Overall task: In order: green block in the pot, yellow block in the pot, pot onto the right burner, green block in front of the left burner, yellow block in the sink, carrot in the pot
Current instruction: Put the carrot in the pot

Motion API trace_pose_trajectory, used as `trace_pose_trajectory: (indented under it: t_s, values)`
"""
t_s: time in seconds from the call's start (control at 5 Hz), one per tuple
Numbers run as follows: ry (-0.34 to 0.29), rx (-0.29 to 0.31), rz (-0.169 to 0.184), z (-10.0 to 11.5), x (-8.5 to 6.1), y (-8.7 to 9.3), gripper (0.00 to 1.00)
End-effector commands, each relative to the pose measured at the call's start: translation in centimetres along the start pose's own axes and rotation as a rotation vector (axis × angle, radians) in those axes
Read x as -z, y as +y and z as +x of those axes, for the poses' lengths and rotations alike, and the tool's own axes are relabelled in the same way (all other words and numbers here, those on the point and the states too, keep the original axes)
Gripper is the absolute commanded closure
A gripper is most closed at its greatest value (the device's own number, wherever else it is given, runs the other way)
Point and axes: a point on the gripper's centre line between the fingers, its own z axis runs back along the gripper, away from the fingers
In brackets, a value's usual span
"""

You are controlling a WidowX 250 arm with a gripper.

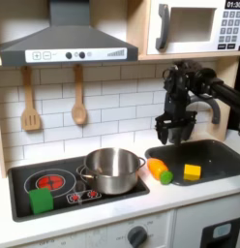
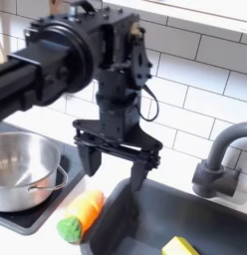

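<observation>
Green block: sitting at the front of the stove [image 1: 25, 179] in the first exterior view [image 1: 41, 200], in front of the burner on the first exterior view's left, clear of the pot.
Steel pot: parked on the burner nearer the sink [image 1: 112, 170], rim also at the second exterior view's left [image 2: 21, 169]; I can't see anything inside from these angles.
Carrot: lying at the sink's edge [image 1: 160, 170], just right of the pot; in the second exterior view [image 2: 82, 216] its green end points toward the camera, long axis running roughly front to back.
Gripper: hanging above the sink's near edge [image 1: 168, 129], fingers spread apart and holding nothing [image 2: 116, 162].
Key relation: carrot lies below the fingers and toward the pot side, so I'd judge a short drop and shift that way.
Yellow block: down in the sink [image 1: 193, 172], right of the carrot.
Hard to tell: yellow block is cut off at the second exterior view's bottom edge [image 2: 180, 246]; how high the fingertips are above the carrot is unclear.
</observation>
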Motion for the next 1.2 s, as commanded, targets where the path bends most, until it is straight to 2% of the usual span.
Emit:
trace_pose_trajectory:
  t_s: [0.0, 0.2, 0.6, 0.8, 1.0]
  values:
    - [0.017, -0.012, 0.037, -2.0, 0.2, 1.6, 0.0]
    - [0.018, -0.027, 0.064, -2.7, 0.3, 2.5, 0.0]
    - [0.049, -0.042, 0.072, -3.1, 2.5, 3.1, 0.0]
    - [0.033, -0.026, 0.045, -2.9, 2.7, 3.1, 0.0]
    - [0.033, -0.005, 0.059, -2.5, 3.2, 3.1, 0.0]
